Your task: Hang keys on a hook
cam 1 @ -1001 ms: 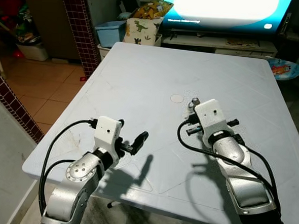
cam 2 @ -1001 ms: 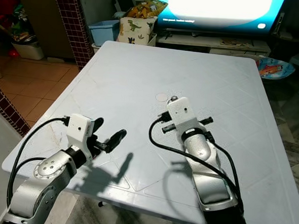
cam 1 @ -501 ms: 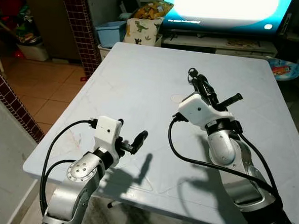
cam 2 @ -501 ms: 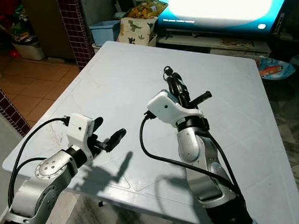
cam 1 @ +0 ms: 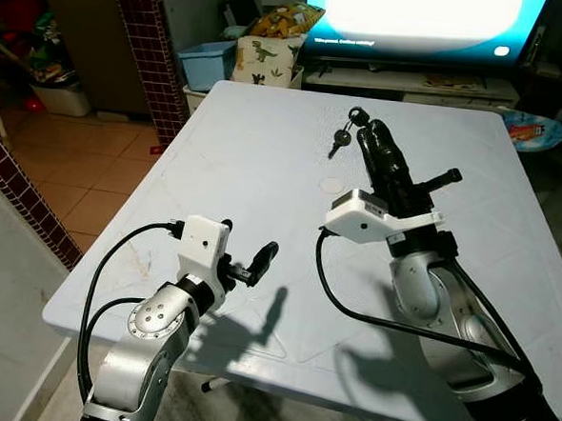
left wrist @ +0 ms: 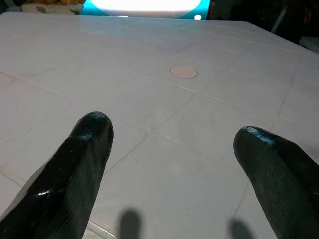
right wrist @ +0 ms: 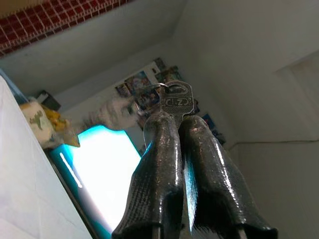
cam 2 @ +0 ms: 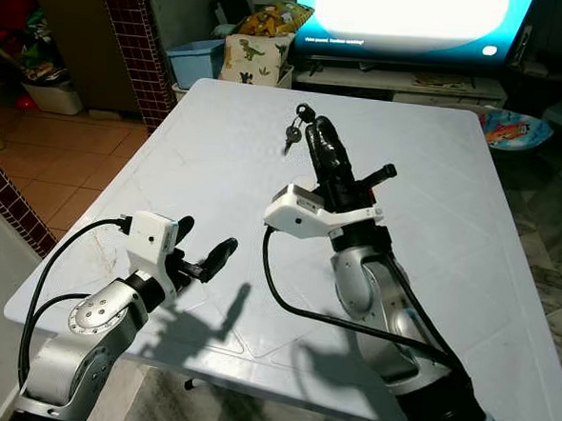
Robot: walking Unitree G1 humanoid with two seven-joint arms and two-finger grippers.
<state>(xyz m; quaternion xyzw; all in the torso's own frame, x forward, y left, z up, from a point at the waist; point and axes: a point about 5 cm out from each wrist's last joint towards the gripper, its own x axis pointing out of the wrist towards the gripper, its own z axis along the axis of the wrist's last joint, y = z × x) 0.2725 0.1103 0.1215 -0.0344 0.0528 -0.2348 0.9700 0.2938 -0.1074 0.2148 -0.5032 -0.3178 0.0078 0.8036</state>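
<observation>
My right gripper point(cam 1: 367, 130) is raised above the middle of the white table point(cam 1: 255, 161), fingers pointing up and away, shut on a bunch of keys point(cam 1: 344, 132). One key head point(right wrist: 174, 101) sticks out between the two black fingertips in the right wrist view; a second key hangs from the ring on the left side. My left gripper point(cam 1: 249, 263) hovers low over the table's near left part, open, with nothing between its fingers point(left wrist: 82, 149). No hook can be made out.
A small round disc point(cam 1: 332, 186) is set in the table's centre. Behind the table stand a lit TV screen point(cam 1: 422, 14) on a low stand, a dinosaur-print bag point(cam 1: 265, 57) and a blue bin point(cam 1: 206, 61). A brick pillar point(cam 1: 146, 45) and tiled floor lie left.
My right arm has swung up from the tabletop, lifting the keys from near the centre disc into the air and tilting the fingers upward. The left arm has barely moved.
</observation>
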